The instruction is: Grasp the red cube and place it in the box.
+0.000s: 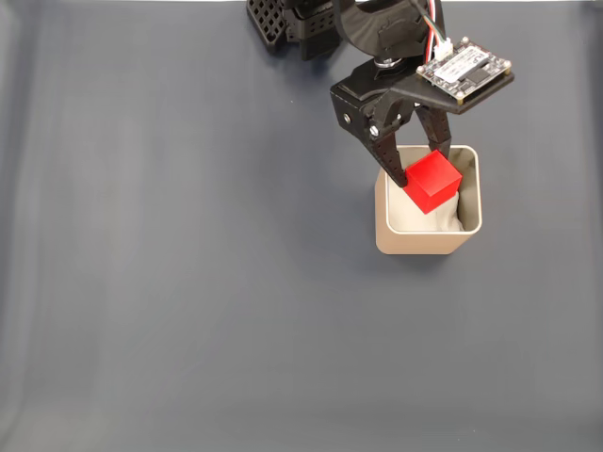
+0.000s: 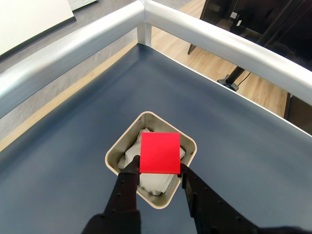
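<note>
The red cube (image 1: 433, 182) hangs between the black fingers of my gripper (image 1: 422, 168), which is shut on it. It sits directly over the mouth of the beige box (image 1: 427, 243), above the crumpled white paper lining. In the wrist view the red cube (image 2: 160, 152) is clamped between both fingers at the gripper (image 2: 160, 168), with the box (image 2: 117, 151) open right beneath it.
The dark grey mat (image 1: 188, 264) stretches wide to the left and front of the box. In the wrist view a silver metal rail (image 2: 204, 34) borders the table, with a wooden floor beyond. The arm's base (image 1: 292, 24) stands at the top edge.
</note>
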`<control>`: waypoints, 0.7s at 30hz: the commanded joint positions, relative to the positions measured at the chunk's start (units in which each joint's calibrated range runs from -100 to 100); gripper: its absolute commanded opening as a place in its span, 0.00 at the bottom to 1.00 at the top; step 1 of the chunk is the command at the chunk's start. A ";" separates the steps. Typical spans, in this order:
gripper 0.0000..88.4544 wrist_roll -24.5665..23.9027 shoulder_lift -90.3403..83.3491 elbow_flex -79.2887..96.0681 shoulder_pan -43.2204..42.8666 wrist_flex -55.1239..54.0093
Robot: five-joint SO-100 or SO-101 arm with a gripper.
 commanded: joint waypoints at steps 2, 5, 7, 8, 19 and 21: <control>0.15 -0.34 0.38 -4.51 -0.14 0.11; 0.15 -0.29 0.99 -5.24 -0.14 0.11; 0.16 -0.24 1.16 -5.42 -0.14 0.11; 0.16 -0.24 1.16 -5.42 -0.14 0.11; 0.48 -0.24 0.12 -5.88 0.21 -0.30; 0.51 -0.24 0.12 -6.06 0.28 -0.47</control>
